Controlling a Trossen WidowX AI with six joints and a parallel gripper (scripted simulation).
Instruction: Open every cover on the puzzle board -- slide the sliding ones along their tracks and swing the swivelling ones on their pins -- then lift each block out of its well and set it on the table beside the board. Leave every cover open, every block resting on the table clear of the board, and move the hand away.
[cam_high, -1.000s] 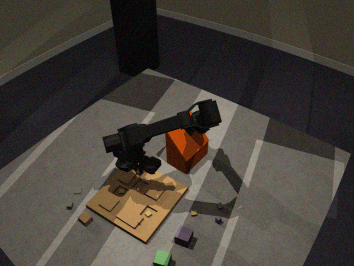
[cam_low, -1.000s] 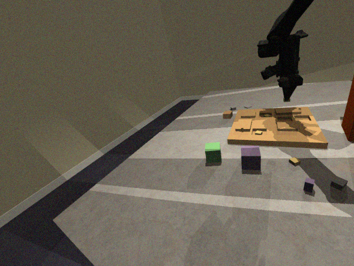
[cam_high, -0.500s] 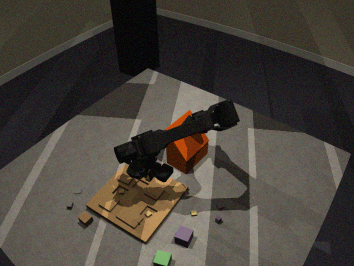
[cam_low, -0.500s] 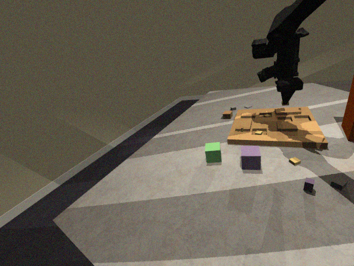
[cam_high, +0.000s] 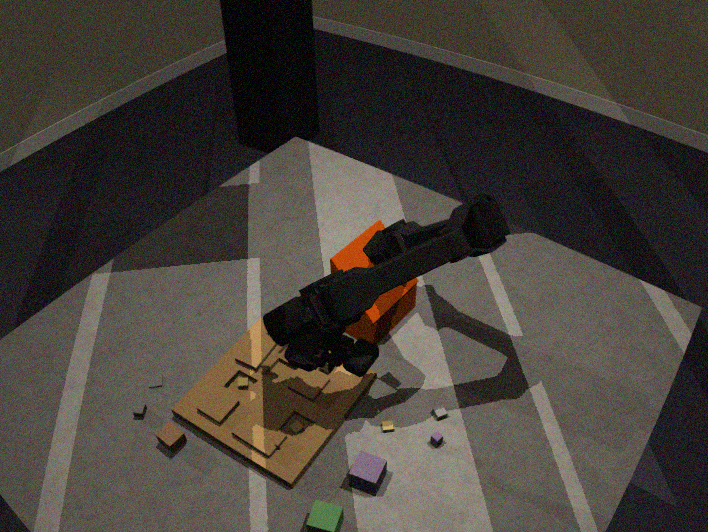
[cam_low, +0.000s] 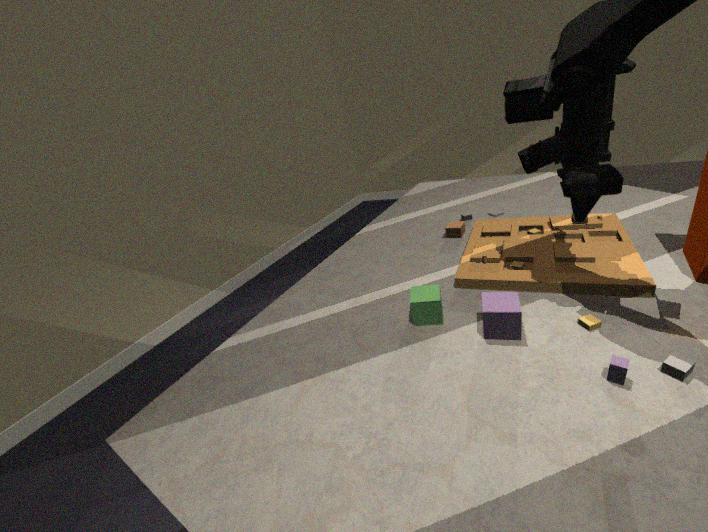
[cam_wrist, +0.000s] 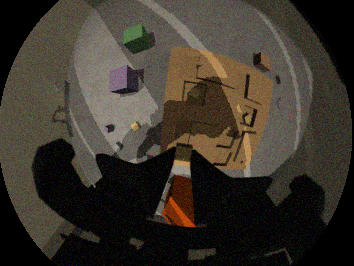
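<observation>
The wooden puzzle board (cam_high: 286, 473) (cam_low: 515, 278) (cam_wrist: 182, 60) lies flat. My gripper (cam_high: 326, 368) (cam_low: 579, 219) (cam_wrist: 183, 151) is low over its far part, shut on a small yellow block; the top view mostly hides the block. One yellow block (cam_high: 243, 382) (cam_low: 534, 231) sits in an uncovered well. Another block (cam_high: 295, 425) (cam_low: 517, 265) sits in a shaded, uncovered well. Wooden covers such as a plain one (cam_high: 217, 405) (cam_low: 496, 228) and one with a small knob (cam_high: 257, 434) (cam_low: 486, 252) lie on the board. A small yellow block (cam_high: 387, 426) (cam_low: 589, 322) (cam_wrist: 135, 126) rests on the table off the board.
A purple cube (cam_high: 368, 470) (cam_low: 501, 315) (cam_wrist: 122, 80) and a green cube (cam_high: 325, 515) (cam_low: 426, 304) (cam_wrist: 136, 37) stand beside the board. A brown block (cam_high: 171, 437) (cam_low: 455, 229), a small purple block (cam_high: 436, 439) (cam_low: 618, 369) and a grey block (cam_high: 439, 413) (cam_low: 677, 367) lie around it. An orange block (cam_high: 394, 311) stands behind.
</observation>
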